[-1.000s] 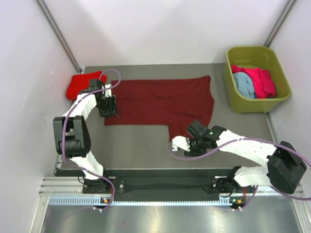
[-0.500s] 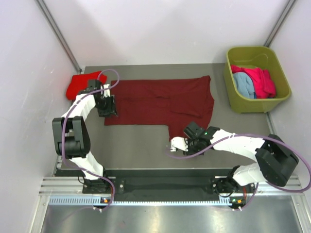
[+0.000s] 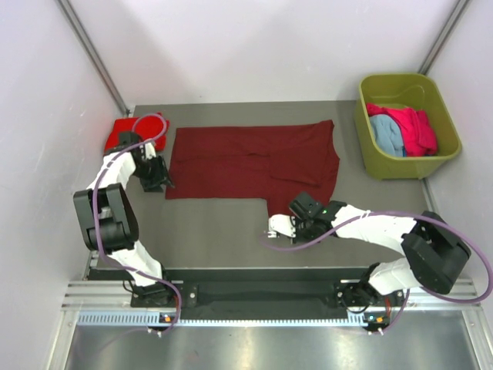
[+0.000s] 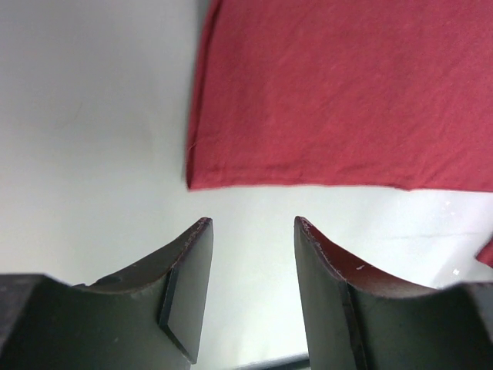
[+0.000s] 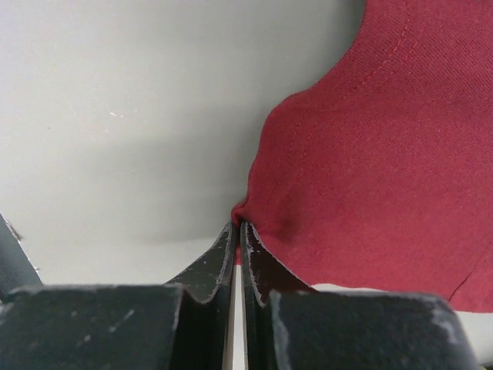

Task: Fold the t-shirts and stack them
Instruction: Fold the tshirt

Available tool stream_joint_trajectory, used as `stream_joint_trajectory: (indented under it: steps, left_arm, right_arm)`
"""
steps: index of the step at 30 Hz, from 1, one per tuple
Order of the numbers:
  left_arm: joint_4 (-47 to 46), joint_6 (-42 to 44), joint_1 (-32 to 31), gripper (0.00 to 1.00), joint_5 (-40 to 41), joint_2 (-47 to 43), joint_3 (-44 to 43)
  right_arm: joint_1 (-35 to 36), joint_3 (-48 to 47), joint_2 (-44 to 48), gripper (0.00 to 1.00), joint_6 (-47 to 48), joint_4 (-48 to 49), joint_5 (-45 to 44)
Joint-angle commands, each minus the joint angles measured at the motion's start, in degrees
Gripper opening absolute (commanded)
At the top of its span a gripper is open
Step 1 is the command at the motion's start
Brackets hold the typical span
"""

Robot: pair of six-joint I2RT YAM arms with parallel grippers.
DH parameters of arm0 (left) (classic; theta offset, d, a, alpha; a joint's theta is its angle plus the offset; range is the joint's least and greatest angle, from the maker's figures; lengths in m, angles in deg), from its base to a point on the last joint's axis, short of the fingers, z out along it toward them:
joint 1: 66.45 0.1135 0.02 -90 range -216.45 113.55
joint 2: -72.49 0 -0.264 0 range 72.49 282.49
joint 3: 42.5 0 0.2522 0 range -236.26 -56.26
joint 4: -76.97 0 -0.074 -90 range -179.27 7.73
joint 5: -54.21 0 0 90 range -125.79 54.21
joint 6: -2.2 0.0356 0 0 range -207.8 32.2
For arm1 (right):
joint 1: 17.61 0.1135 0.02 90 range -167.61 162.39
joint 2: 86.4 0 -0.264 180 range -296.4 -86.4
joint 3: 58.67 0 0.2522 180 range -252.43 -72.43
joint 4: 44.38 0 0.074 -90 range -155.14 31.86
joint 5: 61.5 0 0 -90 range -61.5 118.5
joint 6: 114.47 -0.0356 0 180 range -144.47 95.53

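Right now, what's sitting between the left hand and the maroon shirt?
Nothing but bare table. In the left wrist view the open left hand sits just short of the maroon shirt, with only grey surface between them.

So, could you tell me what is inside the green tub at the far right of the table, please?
The green tub holds a crumpled pink shirt with a light blue shirt beside it. Anything lying beneath those two is covered and cannot be seen.
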Motion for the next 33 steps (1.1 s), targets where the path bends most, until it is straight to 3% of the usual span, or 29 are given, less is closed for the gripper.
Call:
stream_joint_trajectory:
  steps: [1, 7, 16, 33]
  left_arm:
    - [4.7, -1.5, 2.8, 0.52, -3.9, -2.9, 0.3]
    - [10.6, -1.1, 6.7, 0.52, -9.3, -3.4, 0.7]
    - [10.2, -1.6, 9.0, 0.52, -13.3, 4.1, -1.5]
    - [6.7, -3.8, 10.0, 0.47, -12.9, 16.7, -8.4]
  right_arm:
    - [0.5, -1.0, -0.5, 0.00, 0.5, -0.1, -1.2]
    - [-0.7, -4.8, 2.4, 0.00, 0.1, -5.4, -1.4]
    - [-2.1, -8.5, 2.7, 0.00, -0.3, -7.2, -2.8]
    - [-3.1, -9.4, 1.2, 0.00, -1.4, -5.6, -2.5]
